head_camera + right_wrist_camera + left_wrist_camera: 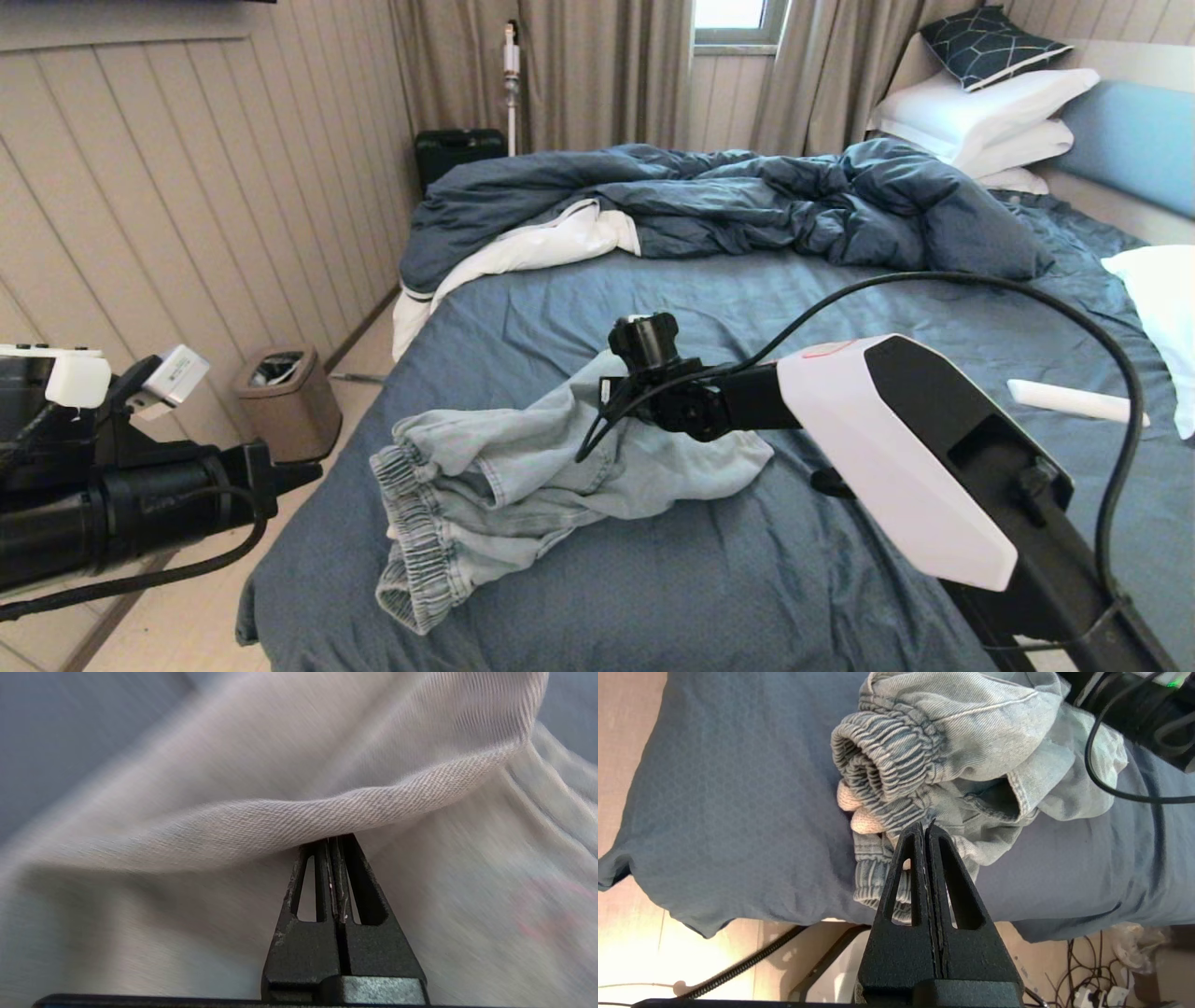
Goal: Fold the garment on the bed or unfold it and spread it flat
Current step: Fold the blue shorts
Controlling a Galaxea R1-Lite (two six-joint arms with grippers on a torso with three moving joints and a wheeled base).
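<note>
The shorts [523, 467] lie crumpled on the near part of the bed [747, 579], toward its left edge, with the gathered waistband [887, 765] bunched at the side nearest the bed's edge and the legs heaped toward the middle. The white cord [859, 812] pokes out under the waistband folds.

My right fingers [334, 842] are pressed together, their tips tucked under a raised fold of the pale denim; whether cloth is caught between them I cannot tell. In the head view my right arm reaches from the right across the bed, its wrist over the inner end of the shorts.

My left fingers [926, 828] are pressed together too, with nothing between them. They hang off the bed's edge, above the floor, pointing at the waistband. In the head view my left arm sits low at the left.

Farther up the bed the dark duvet [728, 201] is rumpled in a heap, and white pillows [980, 117] are stacked by the headboard.
</note>
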